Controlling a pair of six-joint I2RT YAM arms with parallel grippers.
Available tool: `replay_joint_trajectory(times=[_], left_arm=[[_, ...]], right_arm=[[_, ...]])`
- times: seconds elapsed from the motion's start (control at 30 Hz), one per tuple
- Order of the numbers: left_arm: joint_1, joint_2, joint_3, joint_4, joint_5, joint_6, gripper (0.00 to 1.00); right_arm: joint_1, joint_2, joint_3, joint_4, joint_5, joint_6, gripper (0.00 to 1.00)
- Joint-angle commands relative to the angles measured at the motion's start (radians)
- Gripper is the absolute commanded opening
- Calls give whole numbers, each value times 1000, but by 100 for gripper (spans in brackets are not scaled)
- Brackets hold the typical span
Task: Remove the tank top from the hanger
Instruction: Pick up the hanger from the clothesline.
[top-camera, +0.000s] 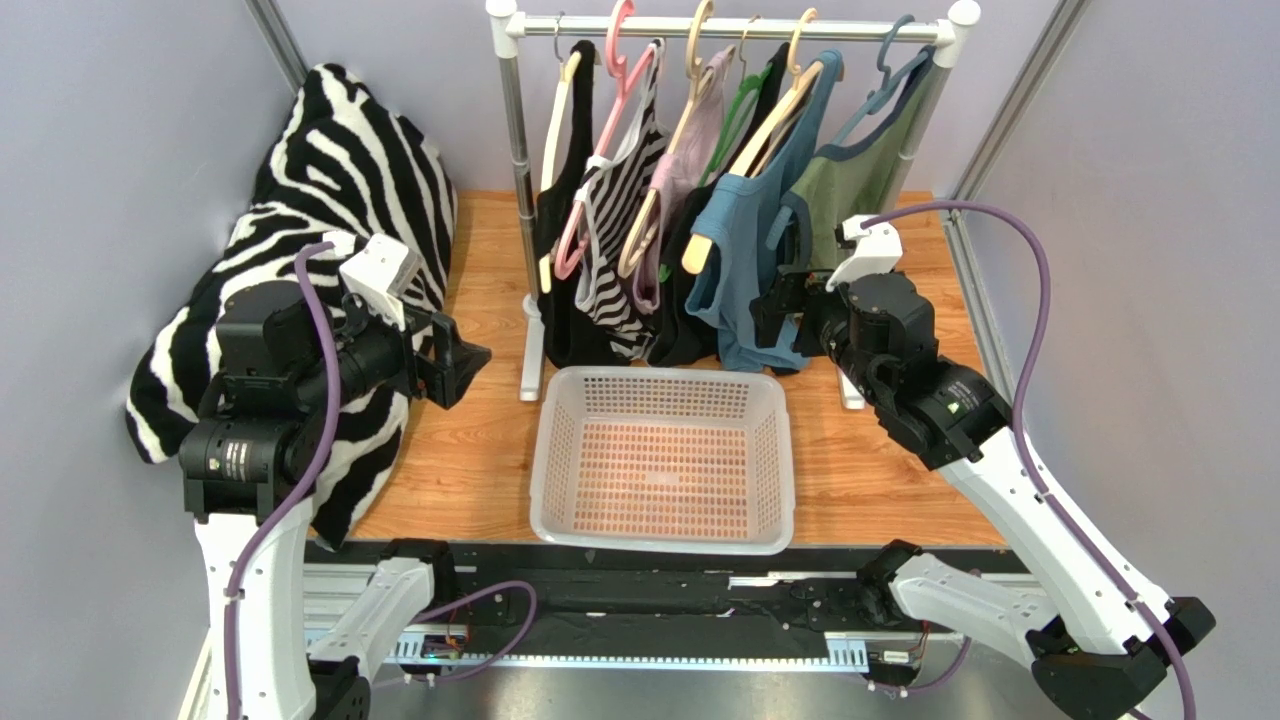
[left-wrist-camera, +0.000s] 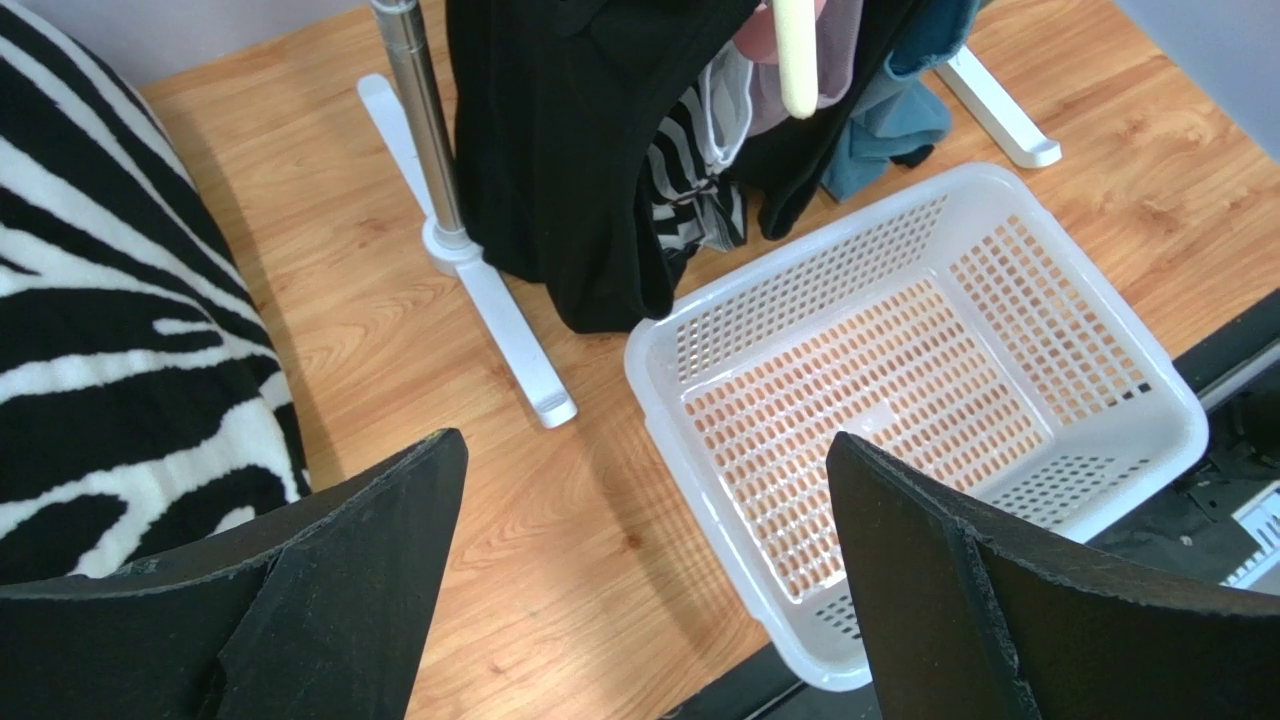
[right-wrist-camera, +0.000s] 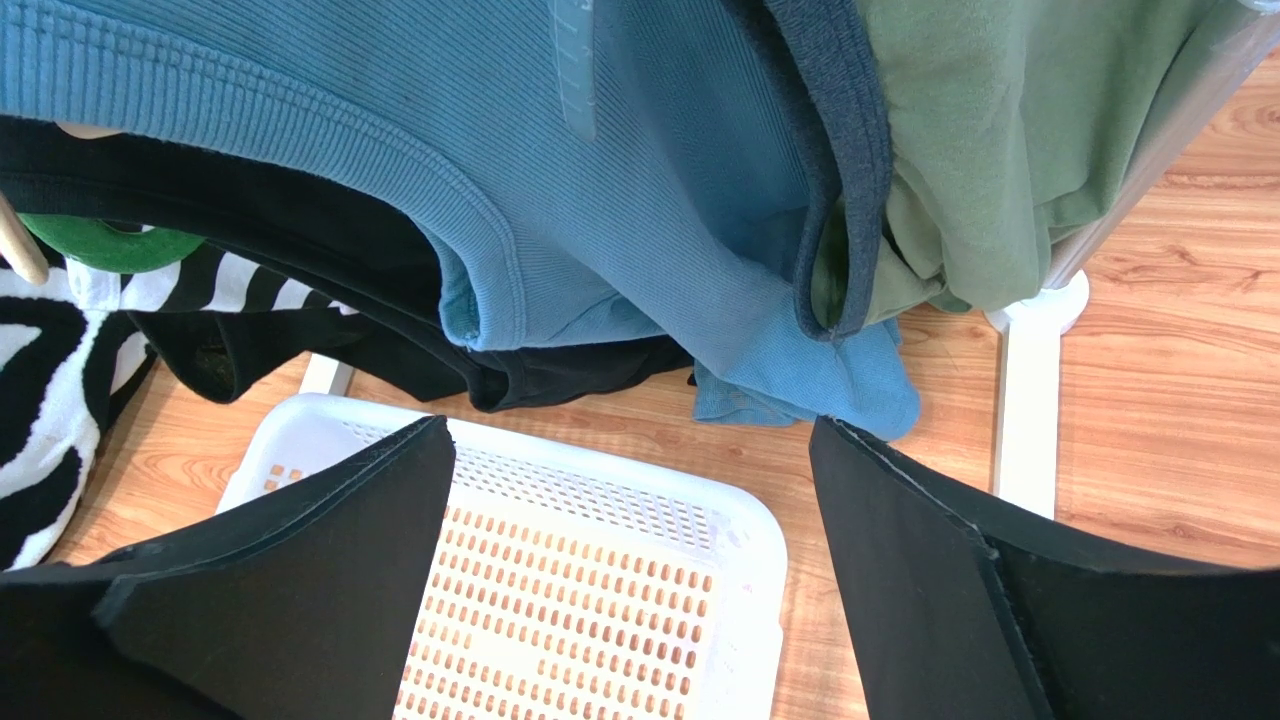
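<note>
Zebra throw (top-camera: 353, 165): piled at the far left. A wide swing on that side could snag it.
Left gripper (top-camera: 451, 360): jaws spread wide and holding nothing, hovering off the rack's left end, well apart from the garments. If it sits idle, nothing steadies the hanger.
Rack (top-camera: 522, 180): a light frame on thin feet. A hard sideways tug could, I'd guess, skid or tip it.
Striped tank top (top-camera: 616, 225): packed tight among its neighbours, so a pull on one garment may drag others along.
Basket (top-camera: 661, 518): on the table (top-camera: 481, 450) just in front of the rack. It looks like the drop spot, and a garment released too far back would miss it.
Blue tank top (top-camera: 744, 255): hung on its wooden hanger (top-camera: 774, 123), with the hem low near the basket's far rim. It is probably the target, being nearest the right gripper.
Right gripper (top-camera: 784, 308): jaws wide apart and gripping nothing, right at the blue fabric's lower edge. Closing here could pinch a neighbouring layer too.
Olive tank top (top-camera: 872, 165): touching the blue one's right side. The straps could catch as the blue one slides off.
</note>
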Motion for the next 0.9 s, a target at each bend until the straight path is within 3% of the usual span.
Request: replay_joint_trajectory(times=[0.0,0.23,0.5,0.87], left_arm=[[-1,35,33,42,77,-6,99],[-29,219,213,114,78,-53,99],[-174,458,473,187,-51,-99,99],[-210,737,858,264,-90,-159,99]], right_arm=[[6,-8,-4,45,-3,-2,94],[12,-21,-16,54,6,-7,94],[32,-13,1,50,40,-18,93],[94,-44,-24,50,46,-24,90]])
